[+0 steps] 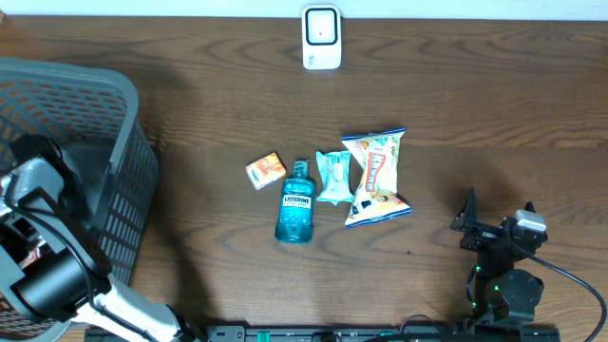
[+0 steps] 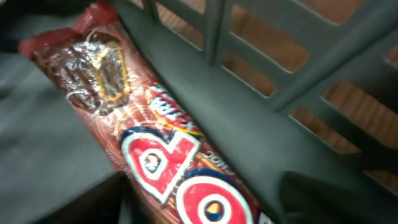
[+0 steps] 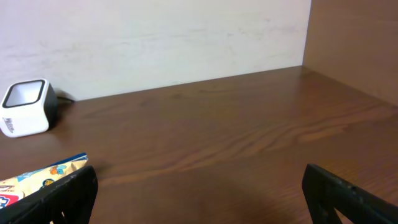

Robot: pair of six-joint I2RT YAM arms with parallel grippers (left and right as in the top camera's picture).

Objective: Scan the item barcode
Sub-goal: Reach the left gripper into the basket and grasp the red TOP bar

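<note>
- Dark wood table (image 1: 456, 85), with a pale wall (image 3: 155, 37) along its far edge.
- Far left: grey slatted basket (image 1: 123, 142). The left arm (image 1: 43, 190) reaches down into it.
- Inside the basket, wrist view: red packet (image 2: 155, 143) lies flat on the floor, lengthwise against the slatted side. View is blurred.
- Left gripper (image 2: 217, 202): dark shapes sit either side of the packet's near end. The fingers still stand wide and are closing, not yet pressing on it.
- Table centre, a close row: orange pack (image 1: 266, 170), blue bottle (image 1: 296, 202) lying flat, teal pack (image 1: 333, 177), snack bag (image 1: 376, 178).
- White scanner (image 1: 322, 38) stands at the far edge, behind the row and well apart from it.
- Right, near the front edge: right gripper (image 1: 498, 217), fingers spread wide over bare table, apart from the snack bag.
</note>
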